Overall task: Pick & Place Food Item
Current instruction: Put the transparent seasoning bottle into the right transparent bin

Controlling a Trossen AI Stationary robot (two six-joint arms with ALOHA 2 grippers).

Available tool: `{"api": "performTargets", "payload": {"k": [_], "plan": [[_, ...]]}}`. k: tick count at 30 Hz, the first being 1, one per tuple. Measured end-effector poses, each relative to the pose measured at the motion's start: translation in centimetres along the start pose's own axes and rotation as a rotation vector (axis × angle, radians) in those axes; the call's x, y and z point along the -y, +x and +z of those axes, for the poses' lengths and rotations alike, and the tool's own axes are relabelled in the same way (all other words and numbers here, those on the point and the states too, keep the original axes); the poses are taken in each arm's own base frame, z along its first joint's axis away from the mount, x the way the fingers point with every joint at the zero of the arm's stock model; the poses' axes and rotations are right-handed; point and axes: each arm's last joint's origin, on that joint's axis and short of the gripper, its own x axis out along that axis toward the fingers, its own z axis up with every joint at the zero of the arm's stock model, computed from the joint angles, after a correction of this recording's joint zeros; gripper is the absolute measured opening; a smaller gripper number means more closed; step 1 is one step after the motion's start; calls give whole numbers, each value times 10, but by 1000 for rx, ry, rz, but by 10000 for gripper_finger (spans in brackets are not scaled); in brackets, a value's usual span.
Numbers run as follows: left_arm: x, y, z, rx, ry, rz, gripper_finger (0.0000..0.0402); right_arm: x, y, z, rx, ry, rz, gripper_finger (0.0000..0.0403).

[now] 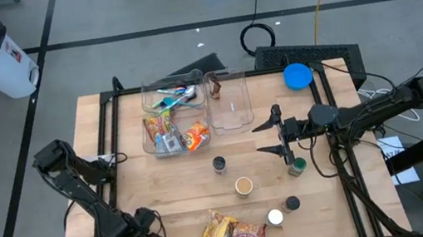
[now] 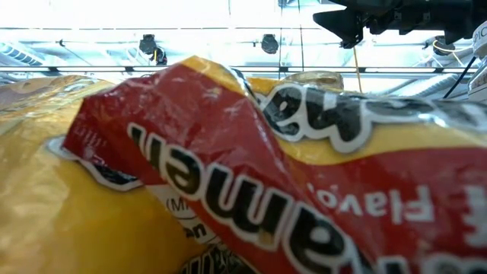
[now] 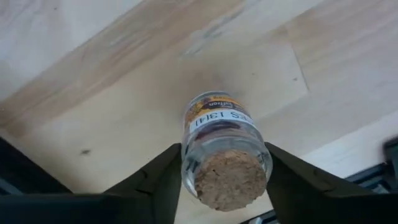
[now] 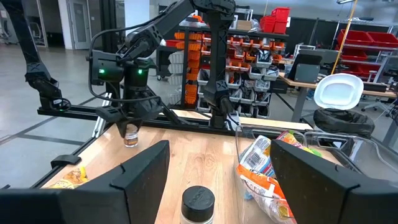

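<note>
Dark jointed arms; right hand (image 1: 281, 136) black-fingered.

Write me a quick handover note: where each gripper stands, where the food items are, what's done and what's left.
Left gripper: shut on a cork-topped jar, at the table's front-left corner.
Right gripper: open, empty, hovering right of centre above the small jars.
Snack packets: some already in the clear bin; two ramen packs lie at the front edge.
Left: place the held jar, then clear the loose items.
</note>
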Motion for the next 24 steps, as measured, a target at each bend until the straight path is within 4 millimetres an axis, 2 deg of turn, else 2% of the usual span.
{"api": "performTargets", "payload": {"k": [2, 5, 8, 11, 15, 18, 24], "plan": [[2, -1, 2, 3, -2, -21, 181, 0, 0, 0, 0, 0, 0, 270], [7, -3, 11, 30, -35, -45, 181, 0, 0, 0, 0, 0, 0, 270], [14, -7, 28, 83, -38, -76, 181, 0, 0, 0, 0, 0, 0, 270], [27, -18, 51, 151, 51, -115, 181, 0, 0, 0, -1, 8, 0, 270], [48, -42, 93, 200, 225, -169, 181, 0, 0, 0, -1, 35, -1, 270], [58, -67, 132, 230, 374, -193, 181, 1, 0, 0, -4, 29, -41, 270], [61, -137, 212, 434, 687, -188, 181, 7, 10, -6, -52, -16, -119, 270]]}}
